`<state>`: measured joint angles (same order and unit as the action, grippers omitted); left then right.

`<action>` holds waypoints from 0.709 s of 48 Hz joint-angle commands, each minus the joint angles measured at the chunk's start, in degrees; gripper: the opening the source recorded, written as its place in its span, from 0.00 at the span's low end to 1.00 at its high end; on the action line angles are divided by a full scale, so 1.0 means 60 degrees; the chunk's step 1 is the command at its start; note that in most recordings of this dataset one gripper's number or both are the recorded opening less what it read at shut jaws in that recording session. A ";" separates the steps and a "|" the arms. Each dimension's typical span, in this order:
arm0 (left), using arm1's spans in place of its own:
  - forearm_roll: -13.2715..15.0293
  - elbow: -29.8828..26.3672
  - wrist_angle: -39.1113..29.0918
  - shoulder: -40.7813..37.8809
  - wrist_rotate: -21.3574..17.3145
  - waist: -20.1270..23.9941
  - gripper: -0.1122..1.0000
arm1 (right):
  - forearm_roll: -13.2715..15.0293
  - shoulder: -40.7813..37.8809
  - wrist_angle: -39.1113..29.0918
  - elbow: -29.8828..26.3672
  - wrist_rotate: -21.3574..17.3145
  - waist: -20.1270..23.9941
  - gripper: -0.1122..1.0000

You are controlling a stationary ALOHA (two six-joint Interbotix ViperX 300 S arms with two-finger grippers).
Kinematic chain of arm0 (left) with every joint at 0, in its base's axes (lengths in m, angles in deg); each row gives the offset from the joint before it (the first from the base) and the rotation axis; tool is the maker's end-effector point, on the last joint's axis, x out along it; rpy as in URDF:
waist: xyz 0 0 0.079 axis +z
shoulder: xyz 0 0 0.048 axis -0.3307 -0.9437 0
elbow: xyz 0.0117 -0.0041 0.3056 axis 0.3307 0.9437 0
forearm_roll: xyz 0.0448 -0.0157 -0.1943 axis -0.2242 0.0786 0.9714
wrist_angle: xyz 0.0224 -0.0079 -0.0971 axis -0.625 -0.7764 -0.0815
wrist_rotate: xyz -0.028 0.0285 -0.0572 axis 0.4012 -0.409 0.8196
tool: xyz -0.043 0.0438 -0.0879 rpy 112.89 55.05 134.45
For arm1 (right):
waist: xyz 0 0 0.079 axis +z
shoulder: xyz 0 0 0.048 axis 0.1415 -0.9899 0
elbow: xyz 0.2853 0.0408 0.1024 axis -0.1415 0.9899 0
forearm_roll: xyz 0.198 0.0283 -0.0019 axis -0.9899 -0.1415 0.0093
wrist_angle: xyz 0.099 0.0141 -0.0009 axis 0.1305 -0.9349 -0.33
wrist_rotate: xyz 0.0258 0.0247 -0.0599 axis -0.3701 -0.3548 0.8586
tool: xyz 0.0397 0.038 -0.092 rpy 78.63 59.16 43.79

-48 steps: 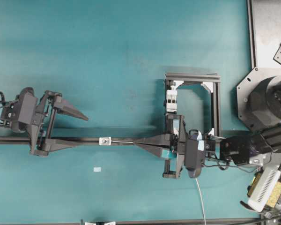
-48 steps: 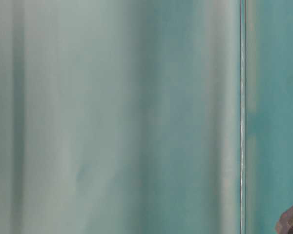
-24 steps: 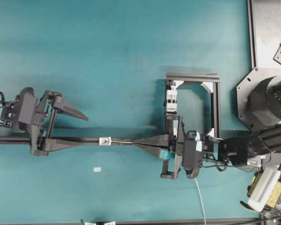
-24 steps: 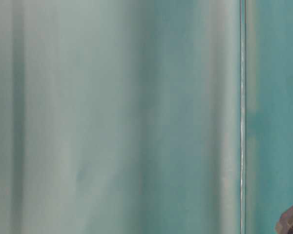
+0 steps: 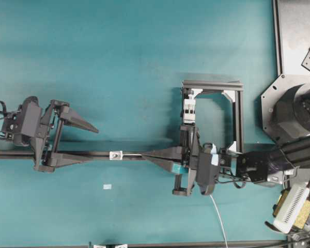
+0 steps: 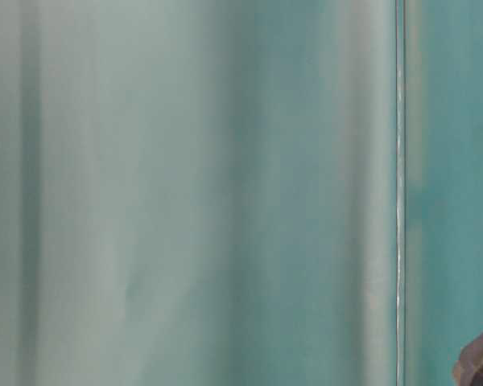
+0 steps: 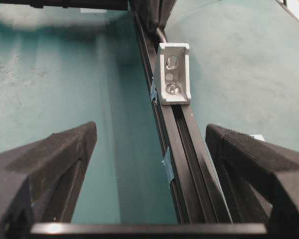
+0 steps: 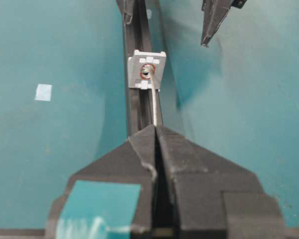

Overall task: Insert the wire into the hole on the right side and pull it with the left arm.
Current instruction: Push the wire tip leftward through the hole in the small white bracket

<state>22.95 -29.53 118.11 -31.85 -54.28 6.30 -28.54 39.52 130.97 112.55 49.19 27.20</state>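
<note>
The thin pale wire (image 8: 154, 105) runs from my right gripper (image 8: 155, 128), which is shut on it, straight to the hole (image 8: 147, 71) in the small white tab (image 8: 157, 60); its tip sits at the hole's mouth. From overhead, a short stretch of wire (image 5: 130, 155) spans the gap between the right gripper (image 5: 143, 154) and the tab (image 5: 115, 155). The left arm's gripper (image 5: 91, 140) stands open left of the tab, one finger on the black rail. In the left wrist view the tab (image 7: 173, 79) lies ahead of the open left gripper (image 7: 150, 128); whether the wire pokes through cannot be told.
The black rail (image 5: 10, 154) crosses the teal table from the left edge. A black metal frame (image 5: 238, 111) stands behind the right gripper. A small white tape patch (image 5: 107, 186) lies on the table. The wire's slack (image 5: 220, 219) trails toward the near edge. The table-level view is blurred teal.
My right gripper has moved left along the rail with the wire, shortening the stretch between its tips and the tab. The left gripper has not moved.
</note>
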 commanded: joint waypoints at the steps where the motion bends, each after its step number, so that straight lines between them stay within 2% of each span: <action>1: 0.0015 -0.0073 0.0015 0.0205 0.0000 0.0015 0.79 | 0.0015 0.0059 0.0088 -0.0161 0.0015 -0.0117 0.12; 34: 0.0015 -0.0132 -0.0161 0.0220 0.0000 0.0015 0.79 | 0.0601 -0.0176 -0.0264 -0.0747 0.0059 -0.0718 0.12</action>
<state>22.95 -29.71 117.05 -31.85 -54.28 6.30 -25.46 37.85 129.48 109.03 49.63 23.60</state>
